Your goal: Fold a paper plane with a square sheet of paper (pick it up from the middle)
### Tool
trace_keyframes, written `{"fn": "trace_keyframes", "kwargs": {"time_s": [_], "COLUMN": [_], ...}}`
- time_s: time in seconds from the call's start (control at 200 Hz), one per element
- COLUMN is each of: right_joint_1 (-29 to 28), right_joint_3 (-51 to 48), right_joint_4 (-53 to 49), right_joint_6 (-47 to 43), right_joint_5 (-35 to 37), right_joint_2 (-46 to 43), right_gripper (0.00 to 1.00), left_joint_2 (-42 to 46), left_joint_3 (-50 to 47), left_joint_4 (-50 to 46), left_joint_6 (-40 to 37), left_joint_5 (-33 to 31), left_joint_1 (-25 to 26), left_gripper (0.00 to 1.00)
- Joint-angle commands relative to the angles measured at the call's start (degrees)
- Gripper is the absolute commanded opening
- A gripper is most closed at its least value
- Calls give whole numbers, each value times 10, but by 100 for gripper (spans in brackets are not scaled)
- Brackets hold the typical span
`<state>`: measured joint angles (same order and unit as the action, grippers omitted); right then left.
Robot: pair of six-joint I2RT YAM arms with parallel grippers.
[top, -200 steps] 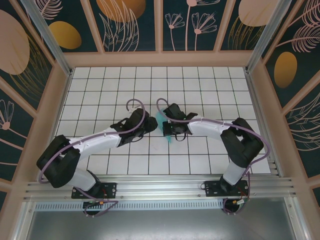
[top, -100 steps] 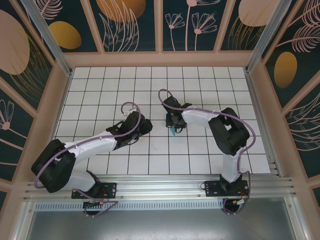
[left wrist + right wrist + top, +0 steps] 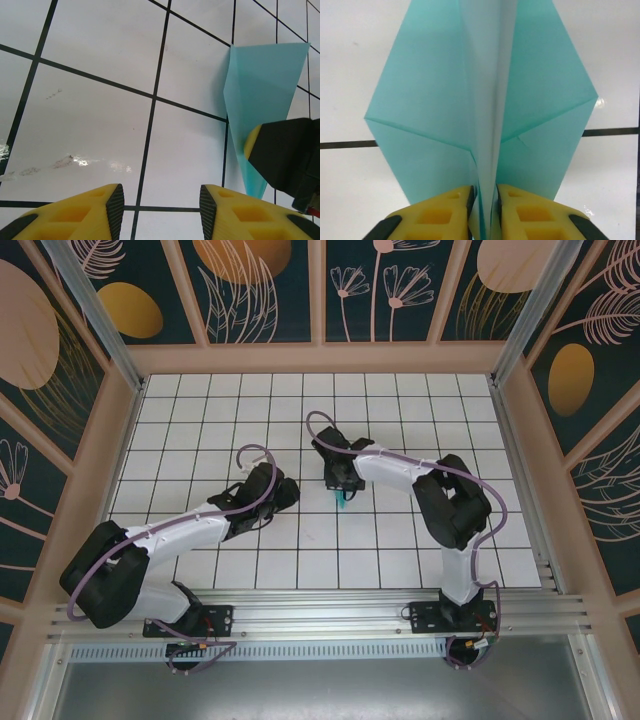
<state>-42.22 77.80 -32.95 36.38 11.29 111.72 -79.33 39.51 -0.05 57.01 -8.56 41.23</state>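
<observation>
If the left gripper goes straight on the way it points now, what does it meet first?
Probably the bare white table; the paper plane stands off to the right of that line.

Left pincer [image 3: 160,197] half open, right pincer [image 3: 485,195] pinching the paper plane [image 3: 535,95]

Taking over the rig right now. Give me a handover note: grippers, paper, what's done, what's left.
Left gripper: open, empty, low over the table, beside the plane.
Right gripper: fingers flank the centre fold of the paper plane toward its narrow end. Clamped or slack, cannot tell.
Plane: mid-table, between the two arms.
Done: the sheet looks fully folded into a pointed dart with a centre crease.
Left: probably only to let go and back both arms off. Check that the plane rests on the table.
</observation>
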Motion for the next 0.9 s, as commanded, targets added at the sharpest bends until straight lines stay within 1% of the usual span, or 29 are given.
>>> {"fn": "trace_keyframes", "kwargs": {"time_s": [0.0, 0.175, 0.275, 0.395, 0.465, 0.646, 0.716, 0.756, 0.816, 0.896], "right_joint_1": [-3, -2, -2, -4, -4, -5, -5, -6, -6, -6], "right_joint_3": [12, 13, 4, 9, 10, 33, 34, 34, 29, 29], "right_joint_4": [-37, -24, -12, -21, -21, -43, -45, -46, -42, -44], "right_joint_6": [-1, -8, -8, -7, -9, -14, -16, -17, -17, -19], "right_joint_5": [21, 3, -8, 0, 3, 15, 17, 18, 19, 22], "right_joint_2": [21, 46, 49, 45, 33, 13, 2, -5, -19, -35], "right_gripper": [23, 24, 27, 27, 32, 35, 38, 41, 49, 52], "left_joint_2": [4, 1, 1, 1, 0, -6, -4, -3, -2, -1], "left_joint_3": [-4, 3, 4, 2, 3, 10, 10, 10, 10, 8], "left_joint_4": [7, 7, 4, 3, 3, 2, 1, -1, -2, -3], "left_joint_6": [-10, -13, -15, -16, -16, -20, -20, -21, -22, -22], "left_joint_5": [6, 12, 12, 12, 13, 19, 16, 14, 13, 10], "left_joint_1": [-3, -4, -5, -6, -7, -7, -8, -8, -8, -8], "left_gripper": [47, 46, 46, 46, 46, 46, 46, 46, 46, 46]}}
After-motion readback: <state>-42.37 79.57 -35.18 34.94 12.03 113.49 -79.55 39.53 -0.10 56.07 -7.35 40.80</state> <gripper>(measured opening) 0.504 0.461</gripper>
